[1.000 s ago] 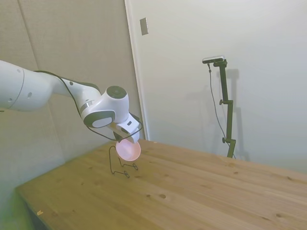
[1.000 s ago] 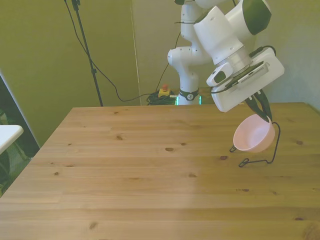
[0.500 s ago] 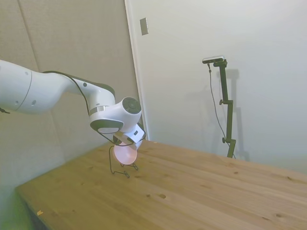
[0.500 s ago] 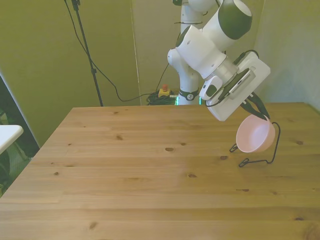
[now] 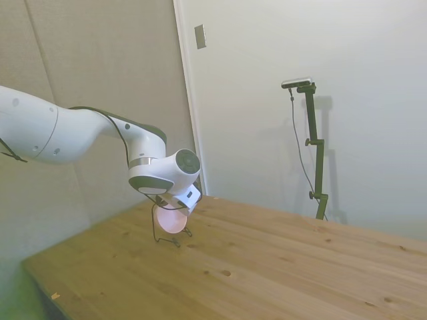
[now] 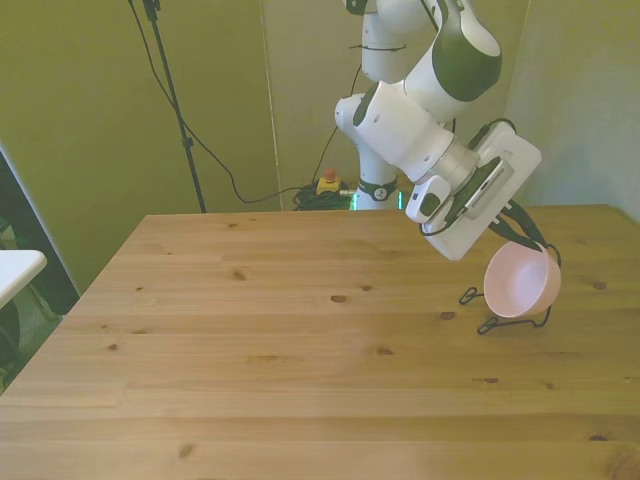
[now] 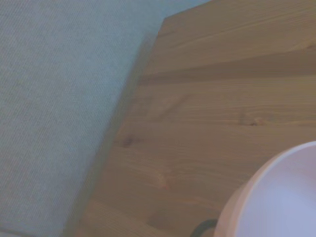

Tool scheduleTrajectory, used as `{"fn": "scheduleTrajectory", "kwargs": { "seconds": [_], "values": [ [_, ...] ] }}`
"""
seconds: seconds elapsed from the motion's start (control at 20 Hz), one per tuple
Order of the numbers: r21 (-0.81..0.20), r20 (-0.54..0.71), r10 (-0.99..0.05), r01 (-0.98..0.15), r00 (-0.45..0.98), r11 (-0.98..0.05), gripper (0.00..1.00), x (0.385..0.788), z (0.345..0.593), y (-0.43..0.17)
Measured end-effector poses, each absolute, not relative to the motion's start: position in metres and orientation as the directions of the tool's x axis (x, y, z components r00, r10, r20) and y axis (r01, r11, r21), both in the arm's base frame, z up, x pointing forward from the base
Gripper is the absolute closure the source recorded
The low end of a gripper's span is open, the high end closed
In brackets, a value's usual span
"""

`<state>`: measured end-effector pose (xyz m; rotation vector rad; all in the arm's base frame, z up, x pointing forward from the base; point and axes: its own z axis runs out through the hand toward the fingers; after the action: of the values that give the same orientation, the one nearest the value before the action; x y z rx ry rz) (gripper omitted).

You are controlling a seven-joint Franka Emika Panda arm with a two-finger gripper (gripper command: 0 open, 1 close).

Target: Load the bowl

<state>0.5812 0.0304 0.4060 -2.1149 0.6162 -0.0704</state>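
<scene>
We see the bowl [image 6: 521, 281] at the right of the front view, a little below mid-height, held up on edge rather than sitting flat. Its open mouth faces the camera there and tips slightly up, so the axis through rim and base runs roughly level, and the round rim stands nearly upright. In the side view the bowl [image 5: 171, 217] shows in the left-centre of the frame as a pale pink disc tucked under the wrist.

The gripper [image 6: 527, 238] comes down from the upper left of the front view and its dark fingers [image 6: 515, 228] meet the bowl's top rim; they are closed on that rim and carry the bowl. In the side view the gripper [image 5: 175, 207] is mostly hidden by the arm's last joint.

A thin black wire rack [image 6: 505, 320] stands on the desk [image 6: 300, 350] directly beneath and behind the bowl, its feet showing at the bowl's lower left. The bowl's lower edge lies against or just inside the wire loop; we cannot tell whether they touch. In the side view the rack [image 5: 160, 230] rises just left of the bowl.

The wrist view shows the bowl [image 7: 281, 197] as a blurred pale curve, with the desk [image 7: 212, 98] and its edge beyond.
</scene>
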Motion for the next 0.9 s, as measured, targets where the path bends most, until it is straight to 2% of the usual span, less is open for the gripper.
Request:
{"fn": "scheduleTrajectory", "kwargs": {
  "seconds": [0.9],
  "values": [
    [-0.787, -0.188, -0.444, -0.405, 0.876, -0.466, 1.00, 0.580, 0.390, 0.033]
  ]
}}
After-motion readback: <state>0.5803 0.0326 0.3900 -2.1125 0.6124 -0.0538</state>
